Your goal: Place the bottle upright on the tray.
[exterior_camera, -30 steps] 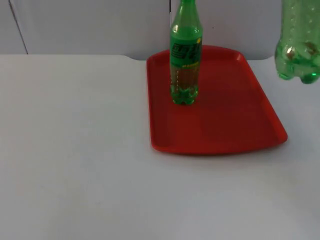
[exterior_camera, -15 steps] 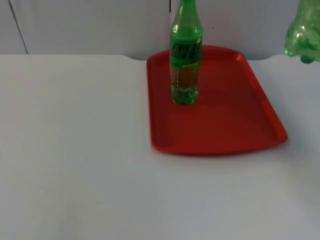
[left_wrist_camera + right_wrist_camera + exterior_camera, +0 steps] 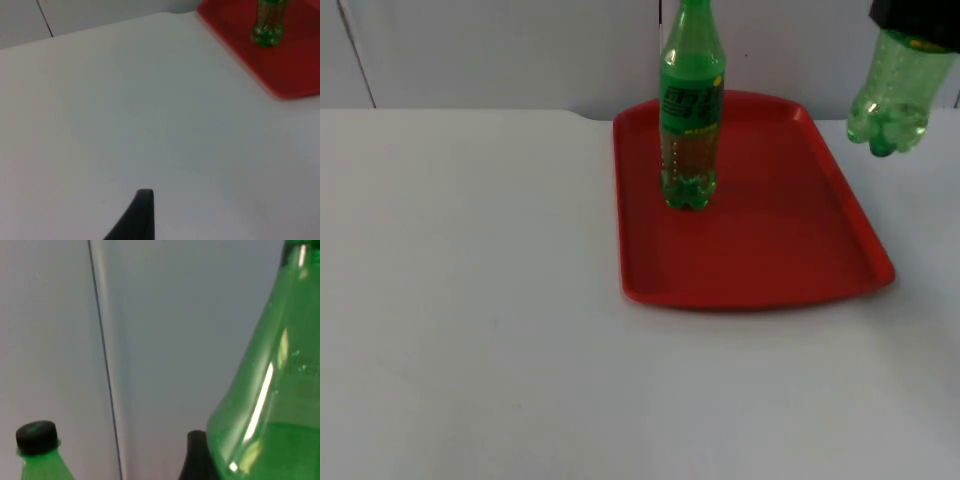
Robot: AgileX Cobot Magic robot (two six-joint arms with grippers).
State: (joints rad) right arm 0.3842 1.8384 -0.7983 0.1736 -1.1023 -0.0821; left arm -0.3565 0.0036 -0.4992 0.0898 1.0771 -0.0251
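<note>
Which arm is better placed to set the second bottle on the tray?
The right. The right gripper already holds the clear green bottle in the air just beyond the red tray's far right corner. The left gripper waits over bare table, away from the tray, where a labelled bottle stands upright.

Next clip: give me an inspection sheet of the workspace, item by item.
Surface: white table, bare around the tray.
Job's things: red tray at the far side; labelled green bottle upright on it; second green bottle held in the air beyond the tray's right edge, base down.
Clutter: nothing seen.
Grippers: right gripper shut on the second green bottle; left gripper waits above bare table.
Surroundings: grey partition wall.
</note>
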